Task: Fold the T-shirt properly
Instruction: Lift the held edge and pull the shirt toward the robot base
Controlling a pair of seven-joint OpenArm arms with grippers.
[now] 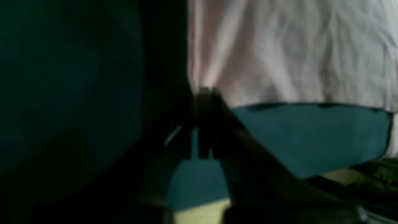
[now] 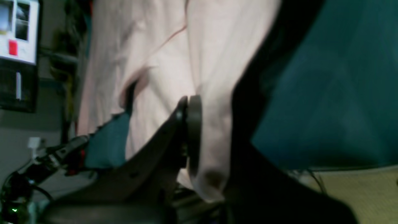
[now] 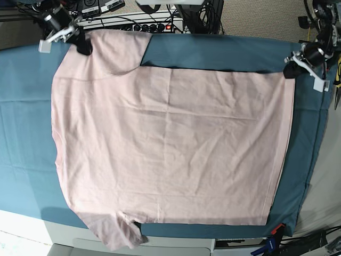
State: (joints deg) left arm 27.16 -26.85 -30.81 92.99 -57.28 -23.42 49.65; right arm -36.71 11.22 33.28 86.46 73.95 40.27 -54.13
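t-shirt lies flat, plain side up, across the teal table cloth; near sleeve hangs over the front edge. at the far edge, the right gripper is pinched closed on the far sleeve corner. the left gripper is closed on the far hem corner, jaws together over pink fabric. power strip beyond the table.

Left gripper jaws clamped, right gripper jaws clamped, arms spread wide
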